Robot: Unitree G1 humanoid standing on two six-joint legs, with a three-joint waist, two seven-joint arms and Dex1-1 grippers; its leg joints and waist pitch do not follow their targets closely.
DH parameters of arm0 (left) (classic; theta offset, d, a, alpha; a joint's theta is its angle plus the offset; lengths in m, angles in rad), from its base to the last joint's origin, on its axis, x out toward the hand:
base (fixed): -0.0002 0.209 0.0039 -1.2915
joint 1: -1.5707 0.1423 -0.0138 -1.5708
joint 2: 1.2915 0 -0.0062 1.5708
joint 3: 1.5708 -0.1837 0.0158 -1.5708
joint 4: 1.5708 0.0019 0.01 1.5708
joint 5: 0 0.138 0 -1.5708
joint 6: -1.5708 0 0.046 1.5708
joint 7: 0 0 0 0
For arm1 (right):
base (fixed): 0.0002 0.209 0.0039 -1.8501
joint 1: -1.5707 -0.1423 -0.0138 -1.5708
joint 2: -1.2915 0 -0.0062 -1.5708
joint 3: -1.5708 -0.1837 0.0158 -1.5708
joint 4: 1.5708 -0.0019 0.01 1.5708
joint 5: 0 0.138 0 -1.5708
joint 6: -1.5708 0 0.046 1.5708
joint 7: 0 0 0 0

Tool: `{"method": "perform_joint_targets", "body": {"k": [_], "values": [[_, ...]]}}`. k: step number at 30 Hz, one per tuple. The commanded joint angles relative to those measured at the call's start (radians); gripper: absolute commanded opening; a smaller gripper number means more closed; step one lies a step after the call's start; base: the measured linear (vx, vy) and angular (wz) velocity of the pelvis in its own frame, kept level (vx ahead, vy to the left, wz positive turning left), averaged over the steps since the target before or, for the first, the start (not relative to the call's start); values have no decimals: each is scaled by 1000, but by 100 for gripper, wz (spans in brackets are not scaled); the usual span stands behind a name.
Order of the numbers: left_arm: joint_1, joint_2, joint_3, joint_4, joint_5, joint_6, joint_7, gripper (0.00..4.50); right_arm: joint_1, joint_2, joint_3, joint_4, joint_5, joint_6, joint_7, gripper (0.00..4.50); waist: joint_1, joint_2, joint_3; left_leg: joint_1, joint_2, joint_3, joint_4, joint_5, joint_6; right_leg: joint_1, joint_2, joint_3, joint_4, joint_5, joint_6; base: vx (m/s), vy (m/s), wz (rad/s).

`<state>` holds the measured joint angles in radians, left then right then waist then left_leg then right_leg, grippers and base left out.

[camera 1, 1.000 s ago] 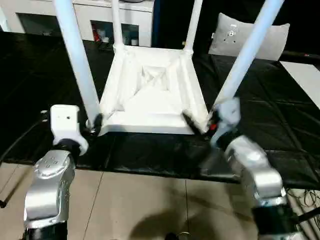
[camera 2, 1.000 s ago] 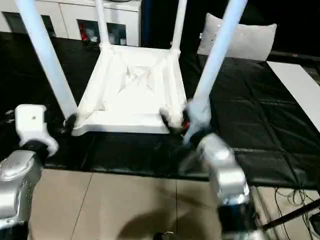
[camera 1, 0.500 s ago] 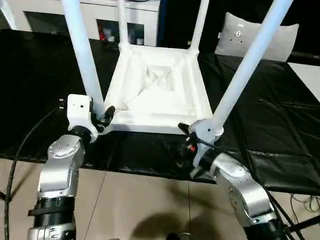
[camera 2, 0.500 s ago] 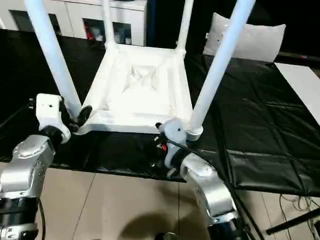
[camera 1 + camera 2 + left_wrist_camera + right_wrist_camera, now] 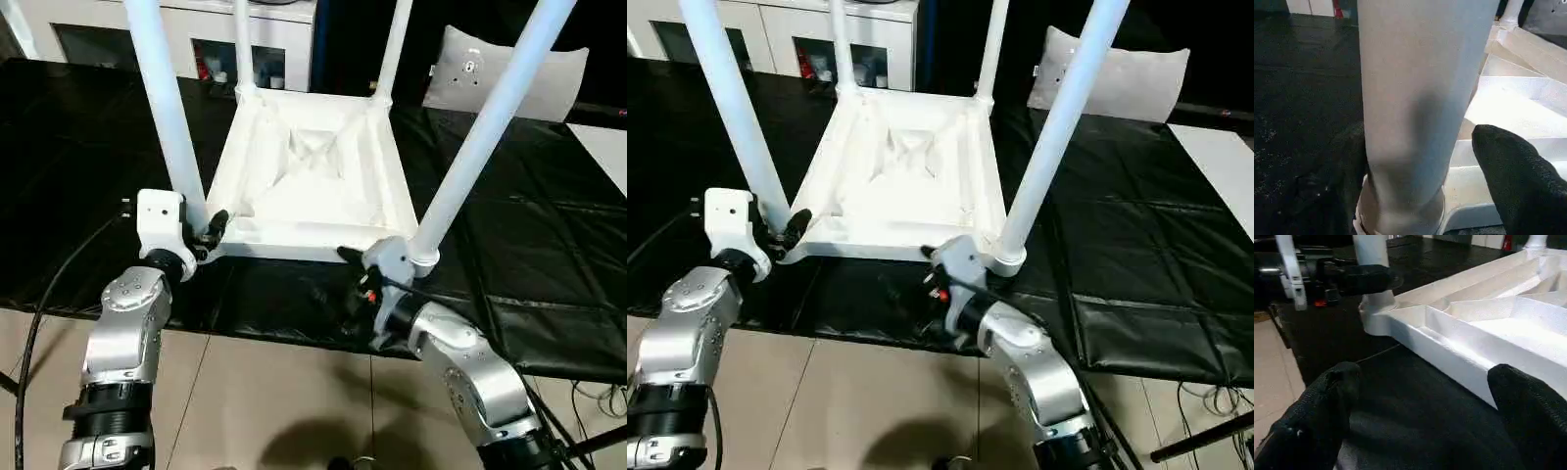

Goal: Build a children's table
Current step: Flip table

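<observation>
Lying upside down on a black-covered counter (image 5: 88, 147), the children's table (image 5: 313, 181) points its four legs upward.
No lettering is legible. The left gripper (image 5: 1425, 181) is parted around the near-left leg (image 5: 167, 108), fingers on either side of its base; the right gripper (image 5: 1430, 416), spread and empty, hovers beside the tabletop's near edge.

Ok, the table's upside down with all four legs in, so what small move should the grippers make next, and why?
Probably close the left gripper on the near-left leg, since its open fingers straddle that leg's base. The right gripper is open beside the tabletop rim, holding nothing, so the table isn't yet secured for turning over.
</observation>
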<state>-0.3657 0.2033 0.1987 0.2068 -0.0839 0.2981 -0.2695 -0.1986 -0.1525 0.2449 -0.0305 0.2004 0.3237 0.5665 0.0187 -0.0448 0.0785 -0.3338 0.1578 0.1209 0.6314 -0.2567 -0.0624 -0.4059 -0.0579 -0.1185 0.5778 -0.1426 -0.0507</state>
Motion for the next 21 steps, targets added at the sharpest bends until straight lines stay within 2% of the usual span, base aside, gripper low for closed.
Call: {"method": "perform_joint_targets", "body": {"k": [1, 6, 21], "values": [[-25, 6, -13, 22, 0, -7, 2, 348, 7, -12, -2, -29, 2, 12, 3, 450, -1, 27, -75, -16, 69, -12, -87, -74, 63, 68, -99, 71, -68, -297, -143, 0, 0, 0], [-33, 13, -14, 45, 7, -13, 10, 348, 12, -11, -2, -32, 0, 11, 4, 450, -1, 30, -75, -16, 69, -13, -87, -81, 54, 69, -100, 71, -68, -298, -144, 0, 0, 0], [-53, 14, 1, 85, 0, -34, 60, 348, 22, -20, 14, -46, 2, 13, 24, 450, -2, 30, -77, -17, 70, -13, -86, -74, 54, 70, -99, 70, -66, -276, -150, 0, 0, 0]]}}
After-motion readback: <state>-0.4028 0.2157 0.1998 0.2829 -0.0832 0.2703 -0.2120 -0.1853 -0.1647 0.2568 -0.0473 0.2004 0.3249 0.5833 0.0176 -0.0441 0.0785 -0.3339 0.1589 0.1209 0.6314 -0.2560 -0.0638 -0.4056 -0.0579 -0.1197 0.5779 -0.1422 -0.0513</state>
